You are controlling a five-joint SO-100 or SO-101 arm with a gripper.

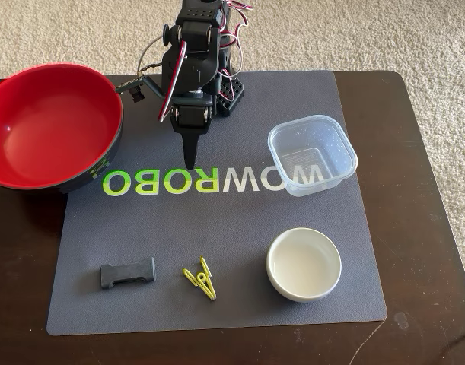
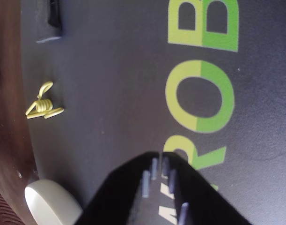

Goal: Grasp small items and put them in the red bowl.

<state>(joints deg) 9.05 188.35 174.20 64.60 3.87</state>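
Carpet (image 1: 415, 38), pale and looped, surrounds a dark wooden bench (image 1: 422, 152) topped by a grey mat (image 1: 217, 228) lettered WOWROBO. The red bowl (image 1: 49, 125) overhangs the mat's left edge; clear square tub (image 1: 312, 154), small white bowl (image 1: 304, 264), yellow-green clip (image 1: 201, 278) and black buckle (image 1: 127, 274) lie apart. The claw (image 1: 190, 161) hangs pinched together, empty, over the lettering.

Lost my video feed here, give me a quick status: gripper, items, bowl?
Gripper shut, empty, poised over the mat. Buckle, clip, white bowl and clear tub all on the mat. Red bowl empty. Nothing in the way.
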